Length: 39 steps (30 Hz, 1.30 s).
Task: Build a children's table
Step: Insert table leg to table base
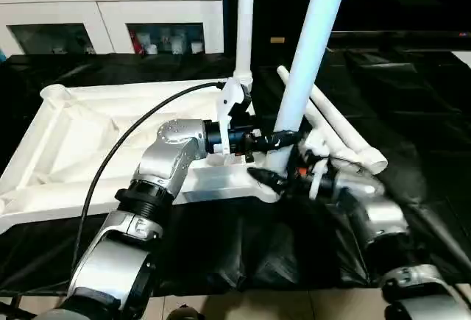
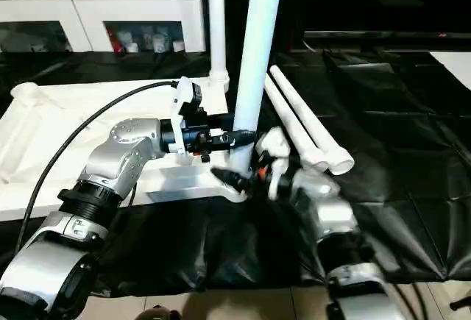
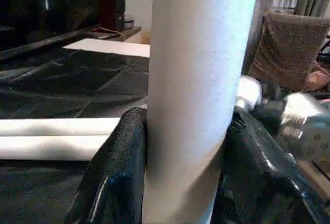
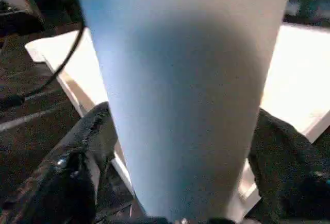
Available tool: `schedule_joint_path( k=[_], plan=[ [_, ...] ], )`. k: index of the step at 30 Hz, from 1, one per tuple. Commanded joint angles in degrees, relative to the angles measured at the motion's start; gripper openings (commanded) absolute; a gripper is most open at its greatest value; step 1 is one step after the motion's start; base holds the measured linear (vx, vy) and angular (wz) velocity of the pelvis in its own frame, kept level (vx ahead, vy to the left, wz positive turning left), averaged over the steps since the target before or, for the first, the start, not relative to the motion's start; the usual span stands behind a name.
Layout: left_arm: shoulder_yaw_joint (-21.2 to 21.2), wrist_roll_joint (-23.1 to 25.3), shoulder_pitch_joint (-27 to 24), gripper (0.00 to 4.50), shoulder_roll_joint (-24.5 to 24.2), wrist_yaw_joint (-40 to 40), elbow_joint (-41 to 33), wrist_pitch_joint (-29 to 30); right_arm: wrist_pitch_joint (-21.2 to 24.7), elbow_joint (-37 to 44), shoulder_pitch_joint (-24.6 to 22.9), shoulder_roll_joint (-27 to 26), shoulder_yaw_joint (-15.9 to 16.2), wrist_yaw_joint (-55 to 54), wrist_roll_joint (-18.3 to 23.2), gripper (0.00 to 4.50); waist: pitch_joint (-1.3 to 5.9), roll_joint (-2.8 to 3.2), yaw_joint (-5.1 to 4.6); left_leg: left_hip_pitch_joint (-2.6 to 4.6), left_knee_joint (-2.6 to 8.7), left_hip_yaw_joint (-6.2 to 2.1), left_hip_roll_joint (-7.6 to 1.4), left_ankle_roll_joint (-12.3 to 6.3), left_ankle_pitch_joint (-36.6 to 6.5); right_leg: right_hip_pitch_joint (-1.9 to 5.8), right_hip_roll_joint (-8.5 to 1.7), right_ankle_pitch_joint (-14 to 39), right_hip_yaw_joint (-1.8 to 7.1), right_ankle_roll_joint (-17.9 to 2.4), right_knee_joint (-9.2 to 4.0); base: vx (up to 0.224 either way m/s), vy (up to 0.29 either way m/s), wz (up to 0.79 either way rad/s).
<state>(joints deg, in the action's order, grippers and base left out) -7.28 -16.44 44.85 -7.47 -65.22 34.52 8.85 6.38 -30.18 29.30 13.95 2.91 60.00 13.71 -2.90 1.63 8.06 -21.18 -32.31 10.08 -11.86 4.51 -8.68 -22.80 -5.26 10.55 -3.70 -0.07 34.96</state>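
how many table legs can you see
4: one upright leg at the tabletop's far corner, one gripped at the near corner, two lying on the black sheet.

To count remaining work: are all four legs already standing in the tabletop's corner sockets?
No, two loose legs lie side by side on the black cloth beside the upturned tabletop.

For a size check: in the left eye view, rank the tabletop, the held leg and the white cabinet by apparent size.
1. tabletop
2. white cabinet
3. held leg, though it is cropped and nearer, so unsure.
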Motion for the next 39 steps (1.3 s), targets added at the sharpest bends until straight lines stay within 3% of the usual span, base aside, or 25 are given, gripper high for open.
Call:
schedule_joint_path(
  k=[1, 8, 16, 23, 39],
  plan=[
    [-1.56, 3.31, -0.89, 1.93, -0.59, 1.77, 2.51, 1.05, 1.73, 1.65, 0.72, 0.59, 0.59, 0.69, 0.28, 4.08, 3.44, -0.23, -0.07, 0.62, 3.76, -0.13, -1.05, -1.21, -18.7, 2.49, -2.6, 18.64, 1.98, -10.18, -5.34, 0.0, 0.0, 0.0],
    [-2.03, 3.59, -1.14, 1.93, -0.68, 1.8, 2.7, 0.6, 5.51, 3.61, -0.23, 3.41, 3.34, 2.33, -1.79, 4.08, 3.34, -0.35, -0.1, 0.54, 3.8, -0.19, -1.03, -1.08, -18.67, 2.49, -2.57, 19.53, 1.94, -9.89, -5.42, 0.0, 0.0, 0.0],
    [-2.22, 3.76, -0.95, 1.91, -0.71, 1.8, 3.18, 0.3, 5.99, 3.41, -0.22, 3.74, 4.02, 0.99, -2.78, 4.08, 3.33, -0.31, -0.17, 0.63, 3.8, -0.19, -1.03, -0.77, -19.33, 2.34, -2.66, 20.34, 1.95, -9.77, -5.54, 0.0, 0.0, 0.0],
    [-2.46, 3.87, -1.16, 1.91, -1.01, 1.44, 2.94, 0.44, 6.11, 2.73, 0.3, 3.36, 3.99, -0.6, -2.99, 3.28, 3.32, -0.37, -0.17, 0.59, 3.83, -0.2, -1.03, -0.64, -19.35, 2.34, -2.7, 20.48, 1.98, -9.68, -5.55, 0.0, 0.0, 0.0],
    [-3.12, 4.1, -1.37, 1.91, -1.15, 0.98, 2.66, 0.83, 4.03, -1.96, 2.99, 2.97, 5.25, -0.76, -4.61, 2.12, 3.19, -0.21, -0.43, 0.76, 3.94, -0.26, -1.04, -0.27, -21.24, 2.18, -2.7, 22.05, 1.95, -9.56, -5.71, 0.0, 0.0, 0.0]
  ],
)
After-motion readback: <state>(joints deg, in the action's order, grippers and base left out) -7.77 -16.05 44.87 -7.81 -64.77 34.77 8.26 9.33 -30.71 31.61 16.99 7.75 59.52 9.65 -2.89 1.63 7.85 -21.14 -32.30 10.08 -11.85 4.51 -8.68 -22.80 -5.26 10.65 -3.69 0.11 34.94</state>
